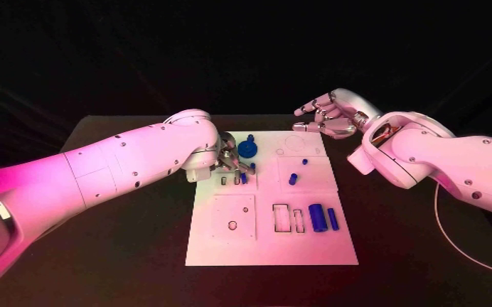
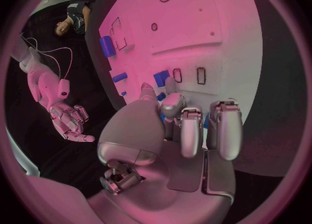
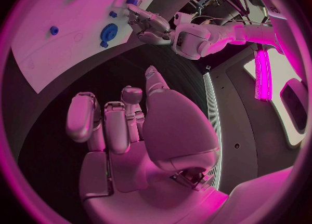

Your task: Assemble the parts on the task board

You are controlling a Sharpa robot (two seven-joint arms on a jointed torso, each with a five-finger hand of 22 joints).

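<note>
Task board [image 1: 269, 232], a white plate, lies at the table's [image 1: 123, 250] centre. Left hand [image 1: 227, 161] rests over the board's far-left part, fingers curled just above small blue parts [image 2: 161, 97]. Right hand [image 1: 330, 117] hovers beyond the board's far-right corner, empty, fingers loosely apart. Two blue cylinders [image 1: 323, 217] lie at the board's near-right.

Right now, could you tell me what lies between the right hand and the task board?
Bare black table; in the head view the right hand hovers just beyond the task board corner, holding nothing.
</note>
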